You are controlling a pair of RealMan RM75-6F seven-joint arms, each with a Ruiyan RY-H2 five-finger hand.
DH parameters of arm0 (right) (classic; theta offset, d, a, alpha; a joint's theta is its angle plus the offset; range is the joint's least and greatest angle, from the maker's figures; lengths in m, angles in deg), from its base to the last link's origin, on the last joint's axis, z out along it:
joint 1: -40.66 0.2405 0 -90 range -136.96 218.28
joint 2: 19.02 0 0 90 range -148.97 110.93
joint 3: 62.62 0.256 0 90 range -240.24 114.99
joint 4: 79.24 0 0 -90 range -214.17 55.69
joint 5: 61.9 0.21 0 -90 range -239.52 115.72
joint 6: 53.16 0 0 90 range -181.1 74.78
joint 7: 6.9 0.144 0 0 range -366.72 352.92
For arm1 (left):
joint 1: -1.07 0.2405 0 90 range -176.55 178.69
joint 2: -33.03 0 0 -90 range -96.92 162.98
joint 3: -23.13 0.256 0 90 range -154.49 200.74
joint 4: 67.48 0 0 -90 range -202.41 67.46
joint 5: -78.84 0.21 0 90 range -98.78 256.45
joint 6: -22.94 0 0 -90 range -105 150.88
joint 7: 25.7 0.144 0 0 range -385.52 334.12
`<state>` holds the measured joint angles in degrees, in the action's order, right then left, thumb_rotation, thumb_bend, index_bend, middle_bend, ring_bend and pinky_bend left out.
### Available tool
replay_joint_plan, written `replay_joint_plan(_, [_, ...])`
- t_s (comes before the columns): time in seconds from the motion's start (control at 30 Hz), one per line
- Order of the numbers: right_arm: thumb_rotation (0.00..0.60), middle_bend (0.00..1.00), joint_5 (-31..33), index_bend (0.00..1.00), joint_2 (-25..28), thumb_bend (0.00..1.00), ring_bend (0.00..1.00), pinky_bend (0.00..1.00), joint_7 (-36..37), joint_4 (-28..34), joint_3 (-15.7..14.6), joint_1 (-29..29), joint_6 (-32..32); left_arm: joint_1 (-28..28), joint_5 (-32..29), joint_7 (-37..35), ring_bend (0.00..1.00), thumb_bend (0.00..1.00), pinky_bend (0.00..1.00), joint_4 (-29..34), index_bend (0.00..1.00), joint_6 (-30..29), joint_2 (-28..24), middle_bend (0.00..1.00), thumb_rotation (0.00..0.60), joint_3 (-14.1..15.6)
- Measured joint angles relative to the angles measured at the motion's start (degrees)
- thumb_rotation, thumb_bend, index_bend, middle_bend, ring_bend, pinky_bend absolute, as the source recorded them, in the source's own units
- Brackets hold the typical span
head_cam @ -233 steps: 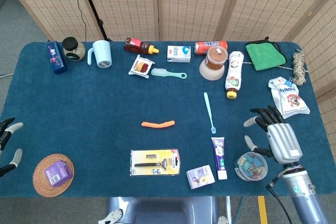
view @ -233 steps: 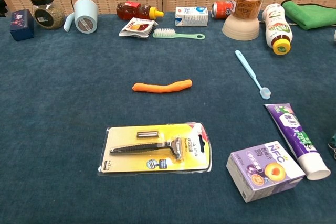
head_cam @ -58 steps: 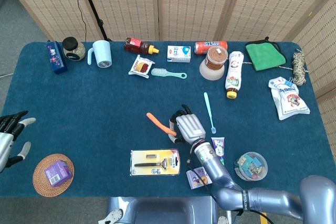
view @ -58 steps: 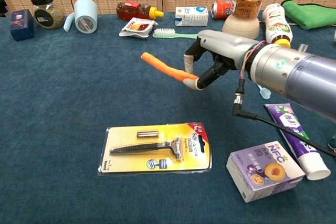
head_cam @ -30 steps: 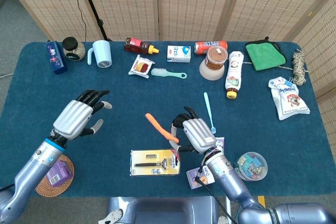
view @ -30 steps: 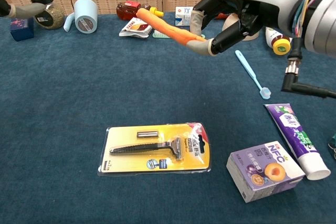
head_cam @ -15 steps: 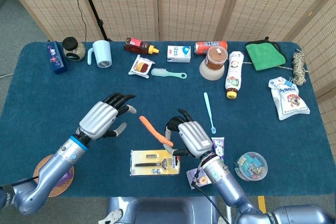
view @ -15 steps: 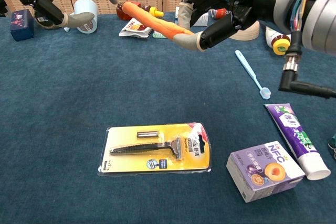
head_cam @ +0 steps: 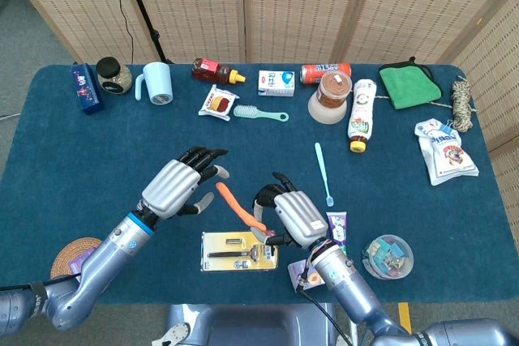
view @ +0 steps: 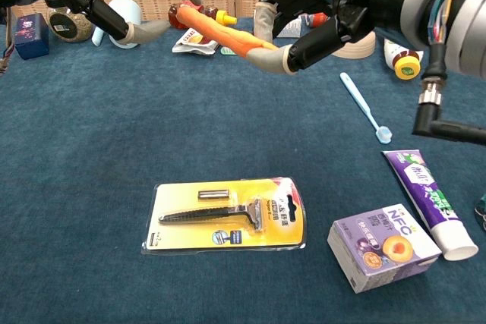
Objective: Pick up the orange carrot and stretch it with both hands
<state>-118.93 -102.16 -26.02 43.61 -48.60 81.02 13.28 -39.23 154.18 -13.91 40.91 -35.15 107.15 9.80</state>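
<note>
Nearest the robot on the blue desk (head_cam: 97, 151) lie a purple carton (view: 383, 246) and, to its left, a yellow razor pack (view: 225, 215), with a purple toothpaste tube (view: 430, 202) just beyond the carton on the right. At the near left corner in the head view a woven coaster (head_cam: 68, 254) shows behind the left forearm, and at the near right sits a small round container (head_cam: 388, 257). Above the razor pack, lifted clear of the desk, the orange carrot (view: 222, 32) slants from its near end up and away to the left. The right hand (head_cam: 292, 215) grasps that near end, pinching it between thumb and fingers. The left hand (head_cam: 180, 184) hangs just beside the carrot's far tip, not yet closed on it, with fingers spread and nothing in them; whether a fingertip touches the tip cannot be told. Farther out on the right a pale blue toothbrush (view: 365, 108) lies on the cloth. Along the far edge, from left, stand a dark blue box (head_cam: 87, 88), a jar (head_cam: 113, 75), a light blue mug (head_cam: 156, 83), a syrup bottle (head_cam: 216, 71), a snack packet (head_cam: 218, 103), a brush (head_cam: 260, 113), a small milk carton (head_cam: 276, 83), a red can (head_cam: 325, 71), a lidded tub (head_cam: 332, 96), a white bottle (head_cam: 362, 114), a green cloth (head_cam: 410, 85), a snack bag (head_cam: 445, 151) and a coil of rope (head_cam: 463, 101).
</note>
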Motion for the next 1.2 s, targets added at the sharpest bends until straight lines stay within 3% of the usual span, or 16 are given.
replay_joint_plan(0.6, [0.600,0.40,0.6,0.73,1.0,0.42,0.25,0.00,1.6,1.2,-0.2,0.2,-0.7,-1.7,-2.5,-0.2,0.13,0.42,0.11,-0.6,0.39,-0.4,3.4,0.12,0.600,0.2])
replay_joint_plan(1.2, [0.600,0.40,1.0,0.73,1.6,0.42,0.26,0.00,2.7,1.6,-0.2,0.3,-0.6,-2.6,-4.6,-0.2,0.17,0.44,0.11,-0.8,0.51,-0.7,4.5,0.16,0.600,0.4])
